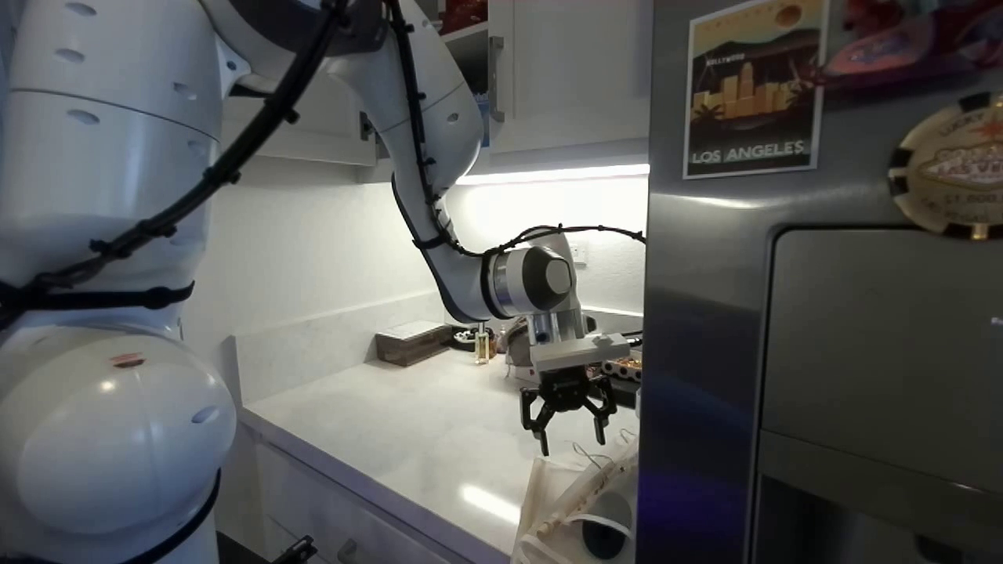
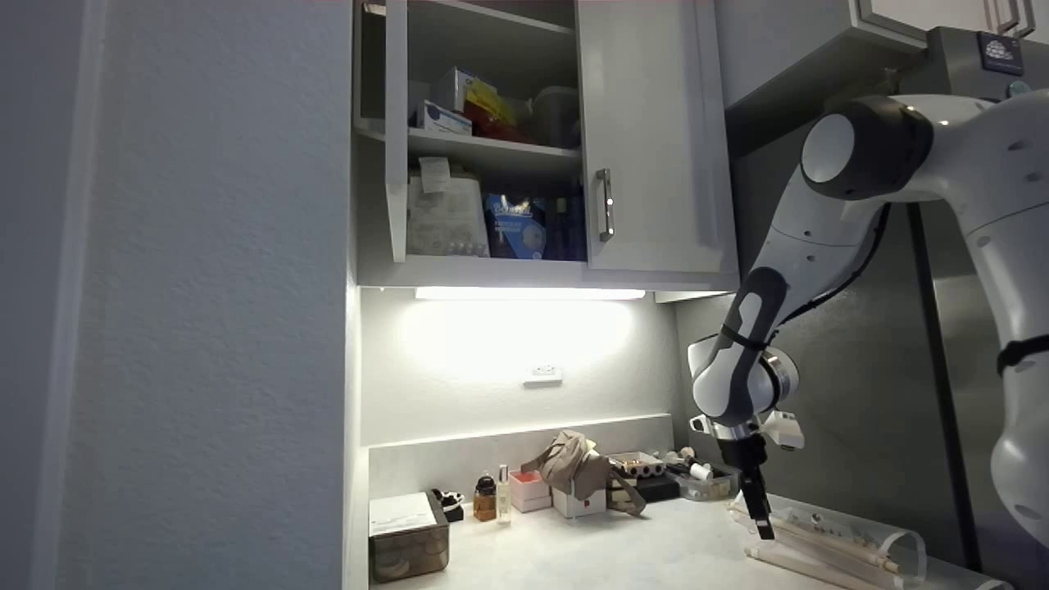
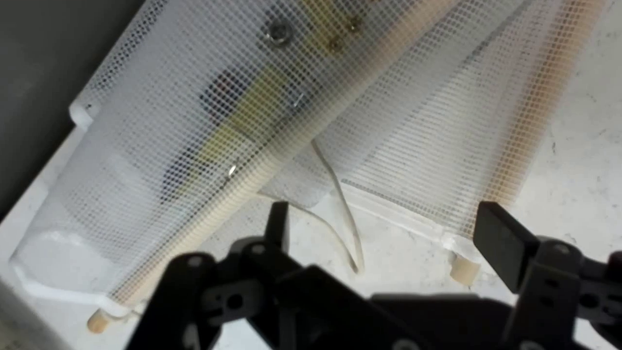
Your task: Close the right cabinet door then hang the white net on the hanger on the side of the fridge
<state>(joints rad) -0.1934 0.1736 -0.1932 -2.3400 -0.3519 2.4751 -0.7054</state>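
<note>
The right cabinet door [image 2: 656,131] hangs flat against its frame, and it also shows in an exterior view [image 1: 580,78]. The white net [image 2: 819,541] is rolled see-through mesh with wooden rods, lying on the counter along the fridge [image 2: 869,352]. The net [image 1: 548,482] sits partly behind the fridge [image 1: 697,313]. My gripper [image 1: 573,443] is open and empty above the net's end; it also shows in an exterior view [image 2: 764,531]. In the wrist view a thin cord loop [image 3: 347,228] of the net [image 3: 413,160] lies between the fingers [image 3: 381,216], untouched. No hanger can be made out.
The left cabinet door [image 2: 397,123] stands open. On the counter [image 2: 590,557] are a brown box [image 2: 410,549], small bottles [image 2: 485,497], a brown cloth [image 2: 569,467] on a white box, and a clear tray [image 2: 709,485] near the fridge. A wall outlet [image 2: 542,374] is behind.
</note>
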